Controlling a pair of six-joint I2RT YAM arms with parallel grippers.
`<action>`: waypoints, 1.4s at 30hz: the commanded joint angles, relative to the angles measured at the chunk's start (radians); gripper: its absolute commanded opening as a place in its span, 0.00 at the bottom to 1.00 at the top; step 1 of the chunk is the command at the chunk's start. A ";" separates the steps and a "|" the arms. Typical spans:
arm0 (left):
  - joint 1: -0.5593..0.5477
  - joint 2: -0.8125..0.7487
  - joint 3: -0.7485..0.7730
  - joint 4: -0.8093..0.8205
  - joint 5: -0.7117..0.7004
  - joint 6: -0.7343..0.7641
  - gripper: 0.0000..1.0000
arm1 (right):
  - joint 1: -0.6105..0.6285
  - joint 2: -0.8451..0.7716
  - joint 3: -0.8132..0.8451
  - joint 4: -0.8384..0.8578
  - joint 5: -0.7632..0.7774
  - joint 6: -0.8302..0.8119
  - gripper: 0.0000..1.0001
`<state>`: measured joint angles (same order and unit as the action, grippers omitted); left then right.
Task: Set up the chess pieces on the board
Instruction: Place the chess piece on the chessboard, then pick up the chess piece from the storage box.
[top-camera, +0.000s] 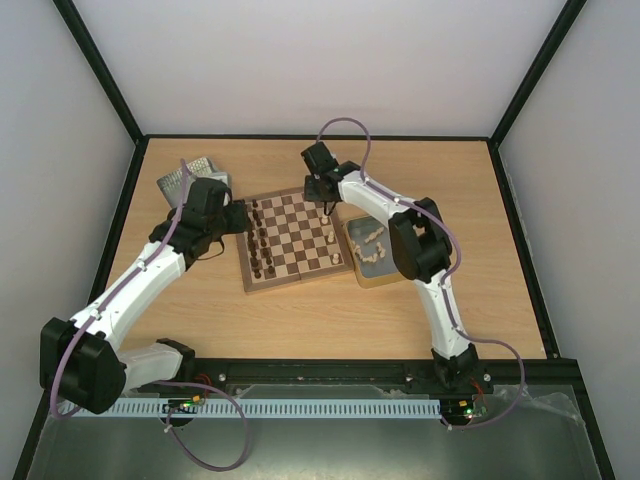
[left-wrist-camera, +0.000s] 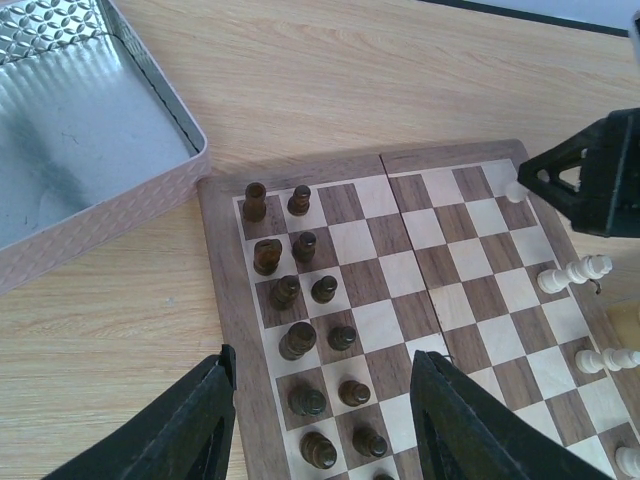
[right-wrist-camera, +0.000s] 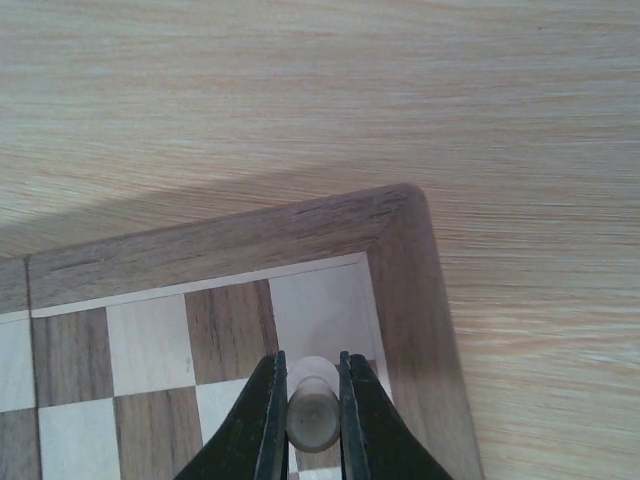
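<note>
**Cream piece pinched over the board's far right corner**

The cream chess piece (right-wrist-camera: 312, 420) is clamped between the pressed-together fingers of the right gripper (right-wrist-camera: 311, 362). It is at the far right corner of the chessboard (right-wrist-camera: 400, 260), by the pale corner square. The wrist view shows it almost end-on, so its long axis runs along the fingers, pointing down at the board. I cannot tell which end is the head, or whether it touches the wood.

A few other cream pieces (top-camera: 331, 238) are on the board's right-hand files. Dark pieces (left-wrist-camera: 300, 340) fill two rows along its left side.

The left gripper (left-wrist-camera: 322, 365) hangs over those dark rows with its fingers half spread, holding nothing.

Just right of the board, a tin (top-camera: 375, 280) holds more cream pieces. An empty shiny metal tin (left-wrist-camera: 80, 130) lies off the far left corner on the wooden table (top-camera: 450, 300).
</note>
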<state>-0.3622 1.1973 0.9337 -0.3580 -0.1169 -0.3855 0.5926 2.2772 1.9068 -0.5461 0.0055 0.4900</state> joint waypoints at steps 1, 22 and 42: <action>0.009 -0.012 -0.009 0.011 0.010 -0.004 0.51 | 0.009 0.055 0.070 -0.055 0.033 -0.032 0.06; 0.016 -0.011 -0.011 0.010 0.017 -0.004 0.51 | 0.013 0.095 0.181 -0.096 0.065 -0.038 0.34; 0.024 -0.047 -0.021 0.025 0.026 -0.010 0.51 | -0.036 -0.651 -0.681 0.151 0.290 0.281 0.32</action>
<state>-0.3454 1.1721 0.9234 -0.3508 -0.1009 -0.3912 0.5793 1.7557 1.4139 -0.4580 0.1936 0.6453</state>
